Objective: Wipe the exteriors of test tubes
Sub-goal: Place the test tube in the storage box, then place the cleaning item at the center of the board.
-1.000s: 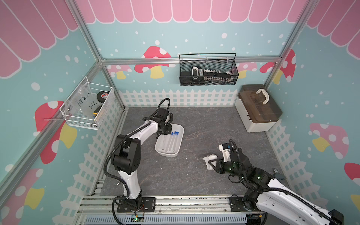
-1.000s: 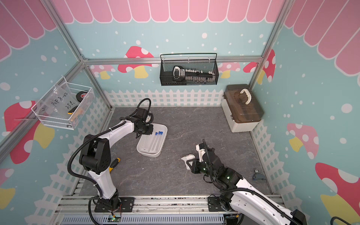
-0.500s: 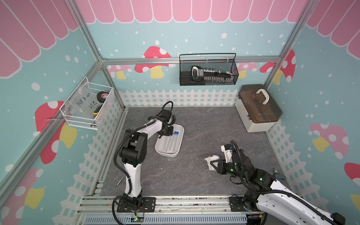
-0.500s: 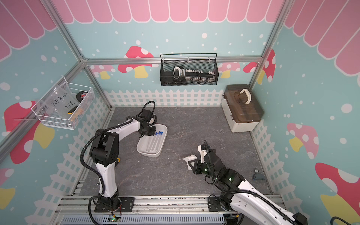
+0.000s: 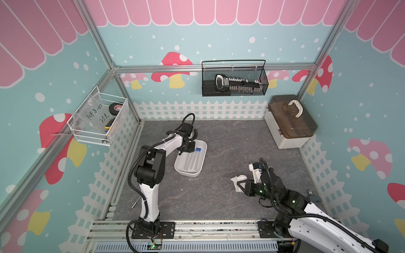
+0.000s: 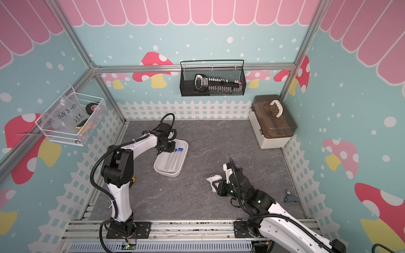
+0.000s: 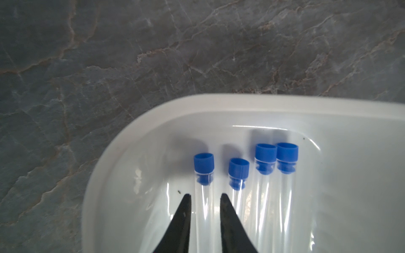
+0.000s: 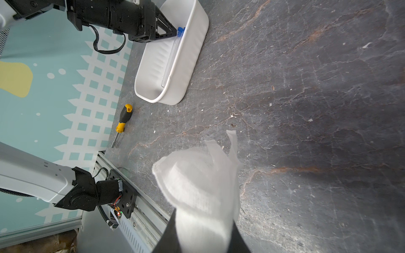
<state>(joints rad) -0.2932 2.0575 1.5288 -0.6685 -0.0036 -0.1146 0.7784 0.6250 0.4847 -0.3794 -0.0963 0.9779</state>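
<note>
Several clear test tubes (image 7: 265, 197) with blue caps lie side by side in the white tray (image 7: 219, 103), seen in both top views (image 5: 192, 160) (image 6: 173, 161). My left gripper (image 7: 205, 196) is down in the tray's far end (image 5: 190, 150) (image 6: 173, 150). It is open a little, its black fingers on either side of the outermost tube (image 7: 205, 210) just below its cap, with thin gaps showing. My right gripper (image 8: 203, 215) is shut on a bunched white cloth (image 8: 197, 186), held well above the table's front right (image 5: 237, 180) (image 6: 213, 178).
A yellow-and-black screwdriver (image 8: 123, 119) lies by the left fence near the left arm's base. A brown-lidded white box (image 5: 291, 122) stands at the back right. A black mesh basket (image 5: 234, 82) and a white wire basket (image 5: 98, 120) hang on the walls.
My left gripper has moved from the tray's far rim down into the tray over the capped ends, and its jaws have parted slightly. The right arm with the cloth has barely shifted.
</note>
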